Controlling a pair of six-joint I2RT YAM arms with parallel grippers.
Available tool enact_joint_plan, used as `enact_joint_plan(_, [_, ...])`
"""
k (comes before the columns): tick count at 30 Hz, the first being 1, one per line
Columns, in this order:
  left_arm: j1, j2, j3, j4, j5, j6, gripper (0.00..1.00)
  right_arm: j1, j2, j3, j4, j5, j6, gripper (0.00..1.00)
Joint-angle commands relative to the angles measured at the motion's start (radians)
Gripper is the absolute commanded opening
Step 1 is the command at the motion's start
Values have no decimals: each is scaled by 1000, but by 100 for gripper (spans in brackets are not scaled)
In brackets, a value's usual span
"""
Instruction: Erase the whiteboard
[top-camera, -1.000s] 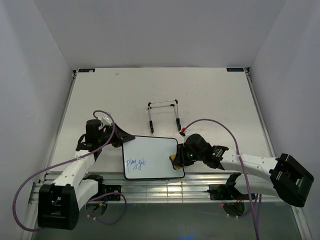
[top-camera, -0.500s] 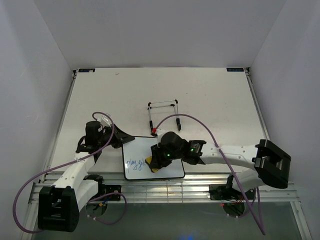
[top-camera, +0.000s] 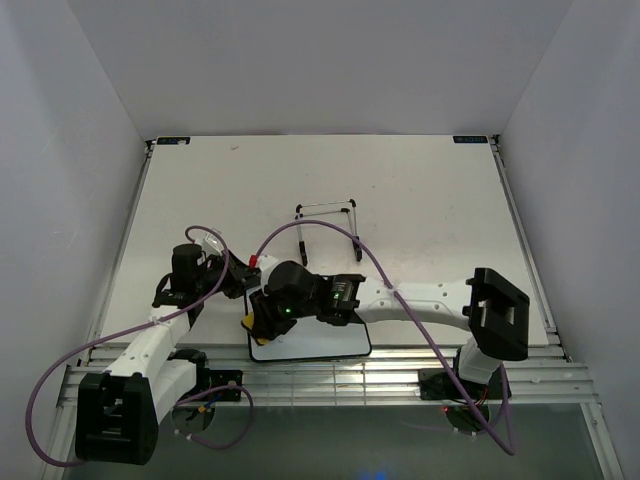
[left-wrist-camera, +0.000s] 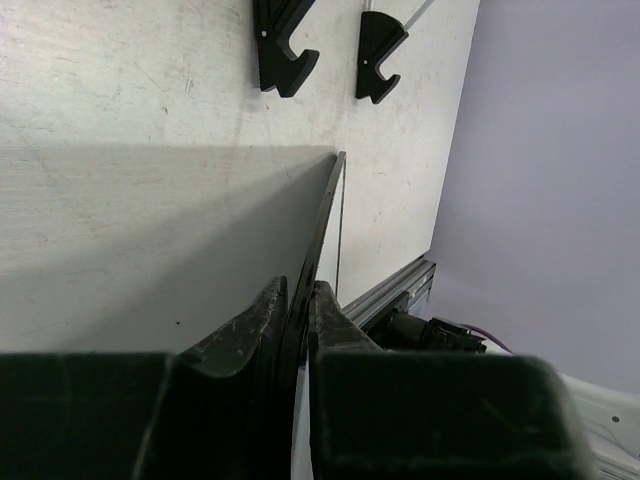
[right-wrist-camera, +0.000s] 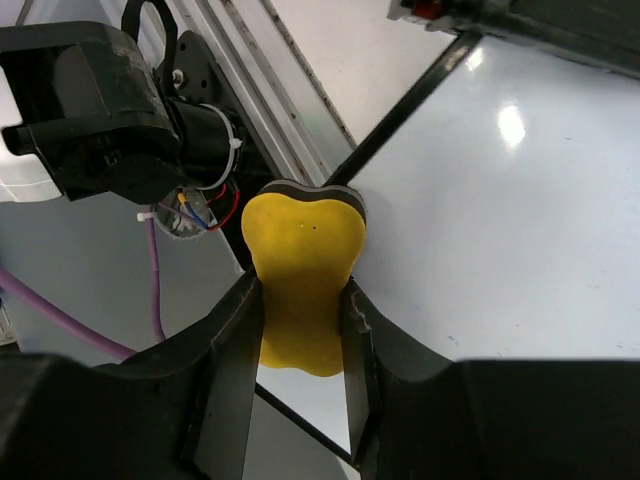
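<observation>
The whiteboard (top-camera: 325, 340) is held at a tilt near the table's front edge, and the part of it that shows is blank white. My left gripper (top-camera: 243, 284) is shut on its far left edge. In the left wrist view the board (left-wrist-camera: 322, 215) runs edge-on between that gripper's (left-wrist-camera: 297, 300) jaws. My right gripper (top-camera: 262, 316) reaches over the board's left side, shut on a yellow eraser (top-camera: 248, 322). In the right wrist view the eraser (right-wrist-camera: 302, 245) sits pinched in that gripper (right-wrist-camera: 300, 292), its tip at the board's black frame, with white board surface (right-wrist-camera: 500, 230) to the right.
A thin wire stand (top-camera: 328, 225) with black feet (left-wrist-camera: 285, 50) stands just behind the board. An aluminium rail (top-camera: 320, 375) runs along the table's near edge under the board. White walls close in the table at the left, right and back.
My right arm has swept the eraser leftward across the board, from its right edge to its left edge. The blue writing seen earlier no longer shows. The left gripper has stayed put.
</observation>
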Motion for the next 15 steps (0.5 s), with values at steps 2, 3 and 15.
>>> enact_joint_plan(2, [-14, 2, 2, -74, -103, 42, 0, -58, -21, -129, -114, 139, -16, 30])
enact_joint_plan(3, [-14, 1, 2, -77, -103, 44, 0, -81, -30, -143, -129, 150, -13, 30])
enact_joint_plan(15, [-14, 2, 7, -84, -109, 45, 0, -13, 13, -17, -166, 12, -104, 31])
